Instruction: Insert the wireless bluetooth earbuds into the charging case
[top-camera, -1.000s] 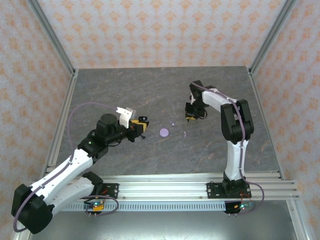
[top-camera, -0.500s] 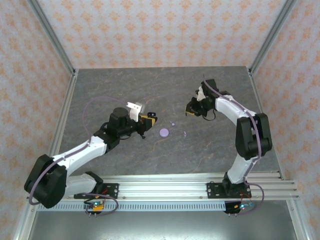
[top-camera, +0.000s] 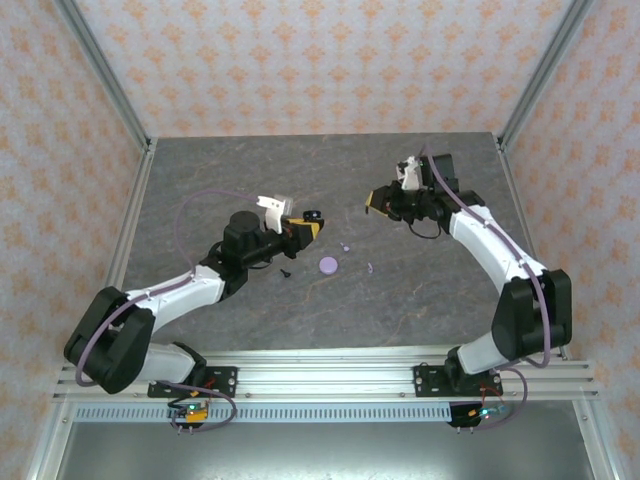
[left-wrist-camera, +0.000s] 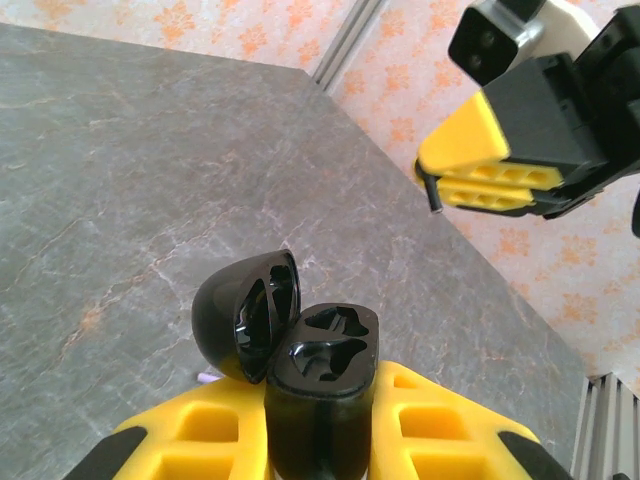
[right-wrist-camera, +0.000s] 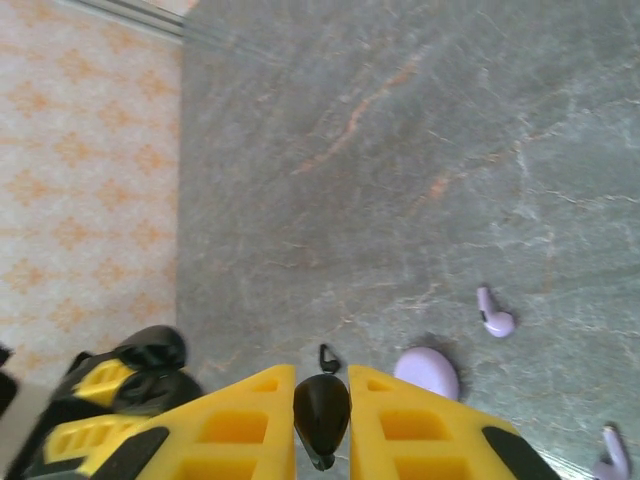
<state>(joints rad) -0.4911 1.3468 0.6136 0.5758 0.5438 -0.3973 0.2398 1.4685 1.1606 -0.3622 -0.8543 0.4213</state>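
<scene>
Slip risk at insertion: black earbud (right-wrist-camera: 321, 412) pinched by its bulb only in nearly closed right gripper (top-camera: 374, 203), liable to twist or drop against a well rim. Hangs upper right of the open charging case (left-wrist-camera: 322, 352) in top view, well apart. Case clamped tight in left gripper (top-camera: 305, 229), centre-left of frame, lid up, both wells empty.

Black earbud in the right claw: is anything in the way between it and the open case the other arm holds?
Nothing visible. The black earbud in the right gripper faces the case in the left gripper across open air; the lid is swung aside, both sockets empty.
</scene>
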